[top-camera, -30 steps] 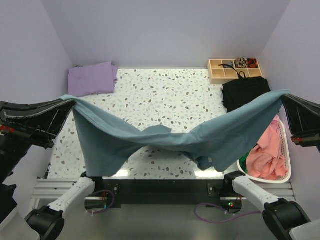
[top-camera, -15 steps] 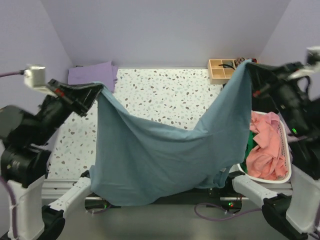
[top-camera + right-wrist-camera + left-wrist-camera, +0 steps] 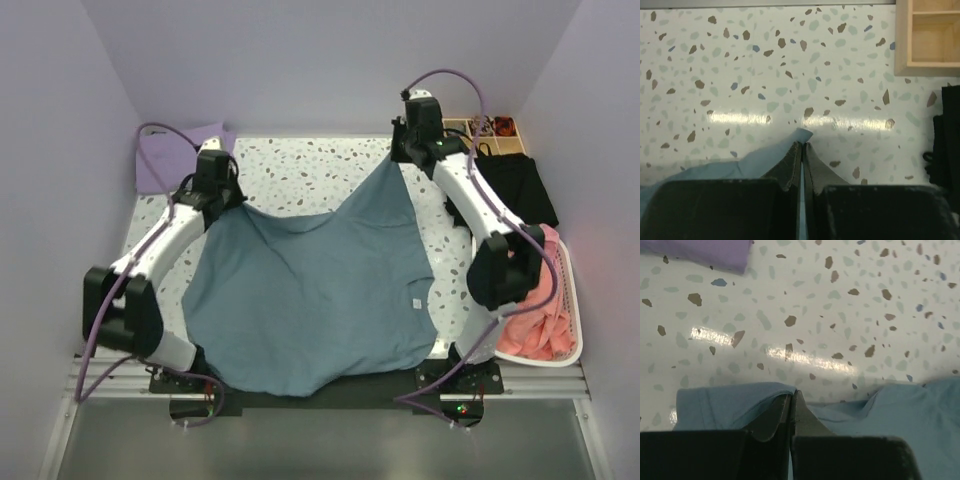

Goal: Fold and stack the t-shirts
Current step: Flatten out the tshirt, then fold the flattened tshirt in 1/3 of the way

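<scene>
A speckled white terrazzo table fills the middle of the room. Spread across most of it lies a large slate-blue t-shirt, mostly flat with soft wrinkles. Its near edge hangs past the table's front, and its two far corners are pulled up into points. The left gripper is clamped on the far left corner, well above the table. The wrist view shows its fingers pressed together with blue cloth pinched between them. The right gripper is likewise closed tight on the far right corner, a small tip of cloth poking out above its fingers.

At the right edge, a white basket holds crumpled salmon-pink t-shirts. A folded lavender t-shirt sits in the far left corner, well apart from the blue one. A black cloth lies at the far right, just in front of a wooden compartment tray.
</scene>
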{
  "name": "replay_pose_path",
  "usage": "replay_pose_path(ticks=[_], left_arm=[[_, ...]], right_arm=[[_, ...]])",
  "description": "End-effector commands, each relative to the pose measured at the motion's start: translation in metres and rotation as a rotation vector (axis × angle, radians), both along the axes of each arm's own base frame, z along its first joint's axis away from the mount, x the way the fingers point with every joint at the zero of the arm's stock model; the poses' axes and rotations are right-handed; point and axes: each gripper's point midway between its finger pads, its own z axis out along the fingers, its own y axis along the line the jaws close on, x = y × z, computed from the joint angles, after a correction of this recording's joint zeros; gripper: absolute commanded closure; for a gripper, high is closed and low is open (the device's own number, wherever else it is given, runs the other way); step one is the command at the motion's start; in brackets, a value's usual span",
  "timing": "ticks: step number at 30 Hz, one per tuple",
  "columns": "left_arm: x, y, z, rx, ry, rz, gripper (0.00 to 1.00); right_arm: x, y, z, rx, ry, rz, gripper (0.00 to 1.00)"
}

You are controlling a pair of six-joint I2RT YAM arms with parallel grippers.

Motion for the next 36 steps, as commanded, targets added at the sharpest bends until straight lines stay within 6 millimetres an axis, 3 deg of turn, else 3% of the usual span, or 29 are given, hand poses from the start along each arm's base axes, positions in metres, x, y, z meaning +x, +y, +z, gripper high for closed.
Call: replay_pose_path(ticks=[1, 2, 3, 4, 5, 6, 7, 8, 9, 11, 12, 14, 17, 20, 21, 22, 23, 24, 25, 26, 27, 29, 30, 32, 36], left_arm=[[0.084, 0.02, 0.001, 0.044, -0.095, 0.12, 1.0], [0.101, 0.019, 0.011, 0.049, -0.124, 0.121, 1.0], [0.113, 0.018, -0.015, 0.072, -0.075, 0.117, 1.0], [0.121, 0.026, -0.02, 0.098, -0.063, 0.145, 1.0], [0.138, 0.028, -0.007, 0.107, -0.09, 0.162, 1.0], [0.143, 0.031, -0.031, 0.131, -0.031, 0.168, 1.0], [0.15, 0.037, -0.032, 0.147, -0.032, 0.174, 1.0], [0.16, 0.04, -0.027, 0.151, -0.049, 0.18, 1.0], [0.163, 0.044, -0.046, 0.165, -0.007, 0.185, 1.0], [0.171, 0.053, -0.052, 0.173, 0.002, 0.204, 1.0], [0.172, 0.058, -0.063, 0.185, 0.017, 0.223, 1.0], [0.171, 0.065, -0.073, 0.195, 0.017, 0.216, 1.0], [0.169, 0.077, -0.081, 0.198, 0.028, 0.234, 1.0], [0.166, 0.078, -0.081, 0.177, 0.035, 0.198, 1.0], [0.162, 0.078, -0.084, 0.181, 0.058, 0.193, 1.0], [0.159, 0.078, -0.088, 0.179, 0.073, 0.189, 1.0], [0.156, 0.077, -0.089, 0.177, 0.081, 0.183, 1.0], [0.154, 0.076, -0.088, 0.176, 0.081, 0.178, 1.0], [0.148, 0.077, -0.092, 0.181, 0.095, 0.177, 1.0], [0.146, 0.078, -0.093, 0.185, 0.099, 0.174, 1.0], [0.144, 0.078, -0.09, 0.187, 0.093, 0.171, 1.0], [0.138, 0.079, -0.094, 0.193, 0.103, 0.169, 1.0], [0.137, 0.078, -0.092, 0.194, 0.105, 0.164, 1.0], [0.132, 0.077, -0.093, 0.181, 0.116, 0.162, 1.0], [0.12, 0.072, -0.086, 0.153, 0.132, 0.149, 1.0]], right_arm=[[0.07, 0.006, 0.054, 0.015, -0.207, -0.039, 1.0], [0.09, 0.01, 0.017, -0.004, -0.152, -0.036, 1.0], [0.102, 0.014, 0.037, 0.01, -0.193, -0.03, 1.0], [0.113, 0.016, 0.03, 0.014, -0.186, -0.025, 1.0], [0.128, 0.019, 0.003, 0.005, -0.153, -0.023, 1.0], [0.14, 0.022, 0.019, 0.014, -0.202, -0.025, 1.0], [0.148, 0.022, 0.015, 0.014, -0.209, -0.029, 1.0], [0.16, 0.023, -0.012, 0.001, -0.18, -0.035, 1.0], [0.167, 0.022, 0.0, 0.006, -0.218, -0.048, 1.0], [0.178, 0.016, -0.008, -0.002, -0.237, -0.077, 1.0], [0.18, 0.015, -0.022, -0.011, -0.222, -0.085, 1.0], [0.183, 0.009, -0.025, -0.007, -0.239, -0.102, 1.0], [0.176, 0.01, -0.035, 0.009, -0.208, -0.079, 1.0], [0.159, 0.021, -0.031, 0.046, -0.172, 0.0, 1.0], [0.152, 0.023, -0.038, 0.053, -0.143, 0.021, 1.0], [0.144, 0.026, -0.026, 0.064, -0.146, 0.04, 1.0], [0.135, 0.03, -0.027, 0.077, -0.118, 0.067, 1.0], [0.125, 0.029, -0.039, 0.073, -0.076, 0.077, 1.0], [0.115, 0.027, -0.025, 0.075, -0.08, 0.078, 1.0], [0.108, 0.026, -0.027, 0.068, -0.063, 0.083, 1.0], [0.096, 0.023, -0.04, 0.056, -0.023, 0.083, 1.0], [0.082, 0.019, -0.02, 0.048, -0.055, 0.094, 1.0], [0.072, 0.015, -0.032, 0.042, -0.022, 0.092, 1.0], [0.059, 0.013, -0.02, 0.042, -0.025, 0.094, 1.0], [0.03, 0.008, -0.028, 0.041, 0.053, 0.092, 1.0]])
